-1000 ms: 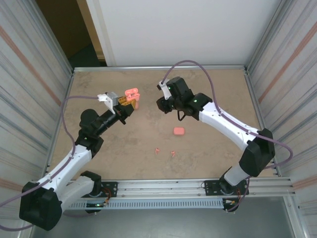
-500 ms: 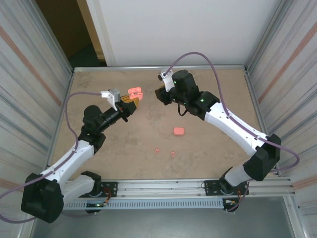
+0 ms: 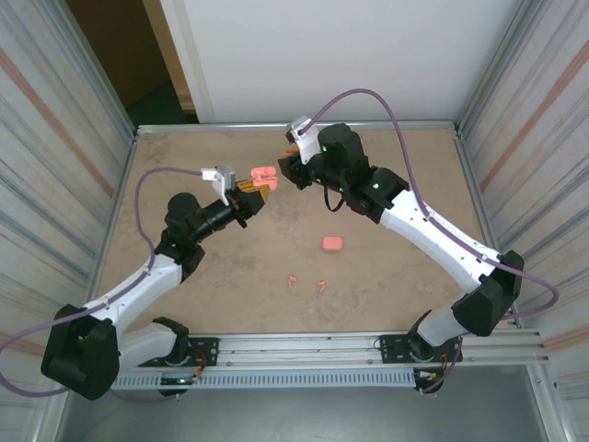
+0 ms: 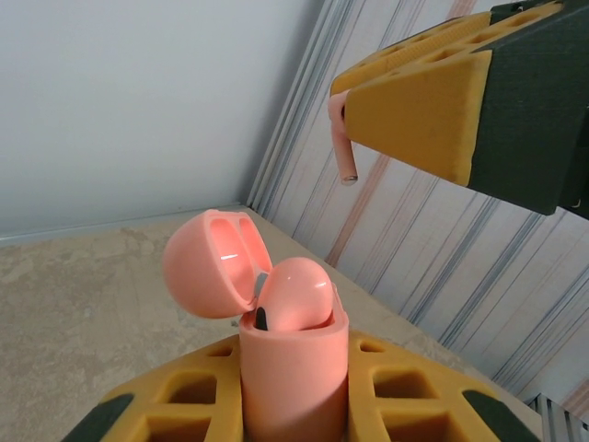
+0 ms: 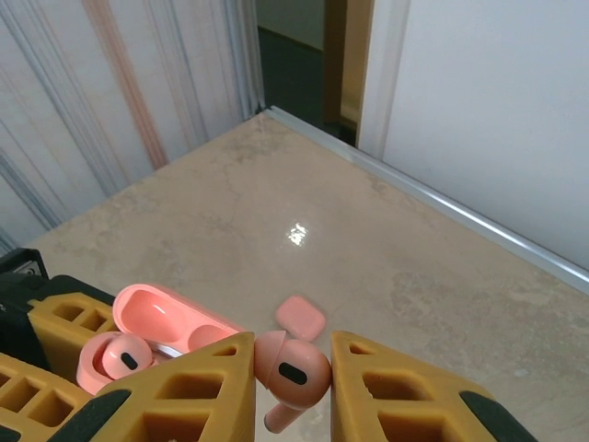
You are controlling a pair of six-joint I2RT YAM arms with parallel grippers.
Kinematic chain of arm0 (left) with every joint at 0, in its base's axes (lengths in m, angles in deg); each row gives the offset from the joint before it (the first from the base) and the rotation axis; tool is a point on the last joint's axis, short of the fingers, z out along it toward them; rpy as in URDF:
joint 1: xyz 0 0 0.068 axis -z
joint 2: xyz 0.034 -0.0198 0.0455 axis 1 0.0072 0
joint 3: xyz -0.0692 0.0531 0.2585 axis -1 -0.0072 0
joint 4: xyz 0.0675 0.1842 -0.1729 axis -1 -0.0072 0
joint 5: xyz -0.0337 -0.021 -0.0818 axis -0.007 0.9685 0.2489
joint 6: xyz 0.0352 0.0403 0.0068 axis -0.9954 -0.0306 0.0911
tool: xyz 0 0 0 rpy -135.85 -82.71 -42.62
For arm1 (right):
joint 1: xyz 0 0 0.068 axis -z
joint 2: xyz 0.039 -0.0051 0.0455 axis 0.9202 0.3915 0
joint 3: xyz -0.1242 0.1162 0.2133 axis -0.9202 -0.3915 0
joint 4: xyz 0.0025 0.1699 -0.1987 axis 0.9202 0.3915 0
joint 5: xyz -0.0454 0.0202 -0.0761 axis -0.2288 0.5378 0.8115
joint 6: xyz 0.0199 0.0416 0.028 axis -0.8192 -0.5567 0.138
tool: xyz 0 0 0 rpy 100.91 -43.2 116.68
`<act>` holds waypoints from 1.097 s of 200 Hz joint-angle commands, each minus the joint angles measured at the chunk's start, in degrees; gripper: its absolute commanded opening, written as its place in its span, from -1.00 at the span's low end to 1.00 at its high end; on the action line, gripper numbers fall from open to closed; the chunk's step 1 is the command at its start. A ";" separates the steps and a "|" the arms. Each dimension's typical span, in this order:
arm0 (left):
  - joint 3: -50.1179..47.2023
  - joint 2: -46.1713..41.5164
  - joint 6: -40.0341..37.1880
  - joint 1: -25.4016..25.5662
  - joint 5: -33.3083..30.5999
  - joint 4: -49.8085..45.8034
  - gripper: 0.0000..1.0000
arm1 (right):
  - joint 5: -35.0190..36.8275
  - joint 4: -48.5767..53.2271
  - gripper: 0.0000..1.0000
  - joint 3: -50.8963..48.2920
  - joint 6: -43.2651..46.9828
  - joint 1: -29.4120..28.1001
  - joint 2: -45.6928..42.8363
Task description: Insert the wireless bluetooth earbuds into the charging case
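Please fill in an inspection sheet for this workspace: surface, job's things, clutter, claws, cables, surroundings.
Surface: beige mottled tabletop, no spill.
Job's things: open salmon-pink plastic charging case, one pink earbud seated inside; second tiny stemmed earbud held near, not touching; two more earbuds lying on the tabletop.
Clutter: closed rounded pink case on the tabletop.
Claws: left claw shut on the open case; right claw shut on the second earbud.
Cables: one purple cable looping above each arm.
Surroundings: pale striped side walls, white rear panel, dark doorway.

The raised lid (image 4: pixel 213 262) and one seated earbud (image 4: pixel 293 302) narrow your way into the charging case (image 4: pixel 294 391); the table (image 3: pixel 267 226) below it is bare.
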State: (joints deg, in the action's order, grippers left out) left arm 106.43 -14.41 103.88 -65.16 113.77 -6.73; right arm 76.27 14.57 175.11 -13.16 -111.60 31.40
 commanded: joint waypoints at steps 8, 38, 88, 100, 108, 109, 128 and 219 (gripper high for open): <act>2.16 0.11 1.10 0.45 1.17 3.23 -1.00 | -0.93 -0.78 -0.54 1.71 1.12 -1.04 1.12; 2.21 0.23 1.12 0.53 1.16 3.43 -1.00 | -1.72 -0.35 -0.54 1.58 0.40 -1.45 1.86; 2.22 0.25 1.16 0.51 1.24 3.54 -1.00 | -2.87 -0.11 -0.55 1.79 0.02 -1.98 2.98; 2.25 0.18 1.16 0.53 1.25 3.54 -1.00 | -3.13 0.09 -0.54 1.87 -0.06 -2.03 3.03; 2.25 0.19 1.14 0.53 1.24 3.54 -1.00 | -3.25 0.12 -0.55 1.78 -0.11 -2.03 3.12; 2.21 0.19 1.16 0.53 1.24 3.54 -1.00 | -3.26 0.11 -0.54 1.79 -0.09 -2.03 3.12; 2.23 0.14 1.12 0.52 1.20 3.54 -1.00 | -3.61 0.56 -0.55 1.80 -0.20 -2.03 3.20; 2.26 0.14 1.12 0.54 0.59 4.42 -1.00 | -3.85 2.34 -0.53 1.70 -0.50 -2.37 3.47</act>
State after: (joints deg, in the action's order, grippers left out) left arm 106.74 -14.30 104.71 -65.08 114.17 -5.49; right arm 73.25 15.79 175.11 -13.37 -113.56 34.20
